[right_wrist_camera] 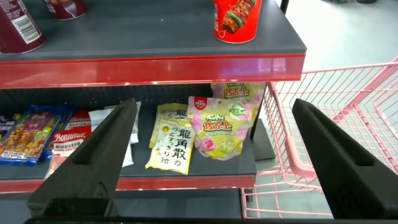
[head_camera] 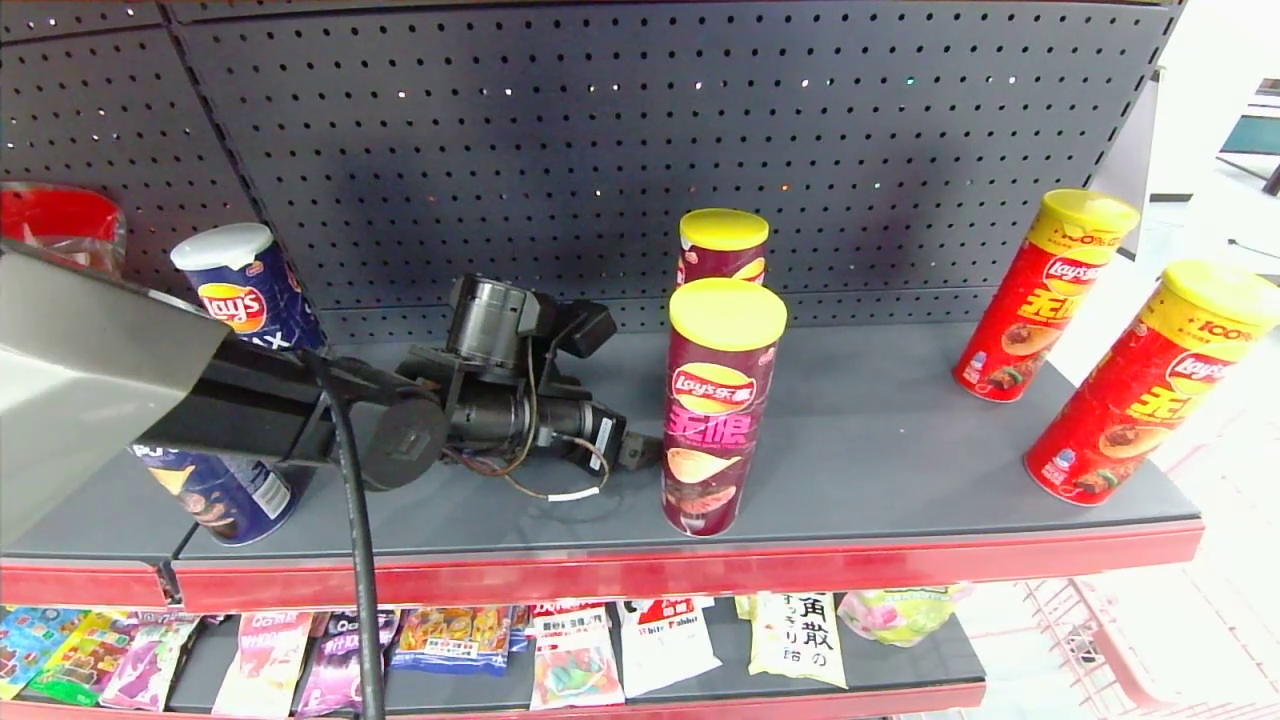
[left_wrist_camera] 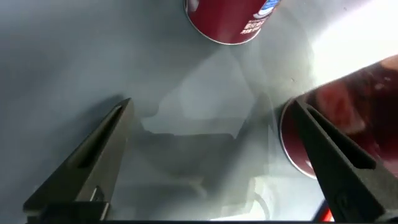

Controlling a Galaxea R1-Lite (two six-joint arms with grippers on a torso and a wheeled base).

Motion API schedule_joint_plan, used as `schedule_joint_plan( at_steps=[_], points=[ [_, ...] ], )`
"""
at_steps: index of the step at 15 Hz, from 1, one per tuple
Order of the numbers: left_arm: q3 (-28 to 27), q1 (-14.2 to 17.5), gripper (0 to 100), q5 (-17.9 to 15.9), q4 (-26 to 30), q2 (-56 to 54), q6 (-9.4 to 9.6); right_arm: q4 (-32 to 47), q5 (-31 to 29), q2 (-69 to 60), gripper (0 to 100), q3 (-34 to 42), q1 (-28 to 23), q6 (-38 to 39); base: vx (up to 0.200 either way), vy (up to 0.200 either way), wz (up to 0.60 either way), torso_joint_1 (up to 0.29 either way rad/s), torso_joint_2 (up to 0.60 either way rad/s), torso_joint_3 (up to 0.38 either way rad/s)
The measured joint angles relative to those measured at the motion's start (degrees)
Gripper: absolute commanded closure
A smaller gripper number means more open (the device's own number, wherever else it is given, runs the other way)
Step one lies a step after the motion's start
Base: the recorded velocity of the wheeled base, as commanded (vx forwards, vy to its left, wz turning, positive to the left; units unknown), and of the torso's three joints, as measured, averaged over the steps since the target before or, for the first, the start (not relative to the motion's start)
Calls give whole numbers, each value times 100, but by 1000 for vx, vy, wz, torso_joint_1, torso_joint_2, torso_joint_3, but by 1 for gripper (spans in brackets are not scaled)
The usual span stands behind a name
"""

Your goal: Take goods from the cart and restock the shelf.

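Observation:
On the grey shelf board a maroon chip can with a yellow lid stands upright near the front edge, a second one behind it. My left gripper lies low over the board just left of the front can. In the left wrist view its fingers are open over bare board, with the maroon can just outside one finger, and the left gripper holds nothing. My right gripper hangs open and empty in front of the lower shelf, beside the pink cart.
Two red cans stand at the shelf's right end, blue cans at the left behind my arm. Snack bags lie on the lower shelf. The second maroon can's base lies ahead of the left gripper.

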Motion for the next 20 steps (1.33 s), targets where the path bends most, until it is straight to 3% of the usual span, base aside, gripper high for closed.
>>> schedule_joint_plan(
  at_steps=[13,20],
  points=[
    [52,-96,0,-7,24,28,-9,5,-4,0,0,0,0,-2,0,0,0,0,0,0],
    [461,-93,0,-29,-17,-177,-5,5,-4,0,0,0,0,-5,0,0,0,0,0,0]
  ],
)
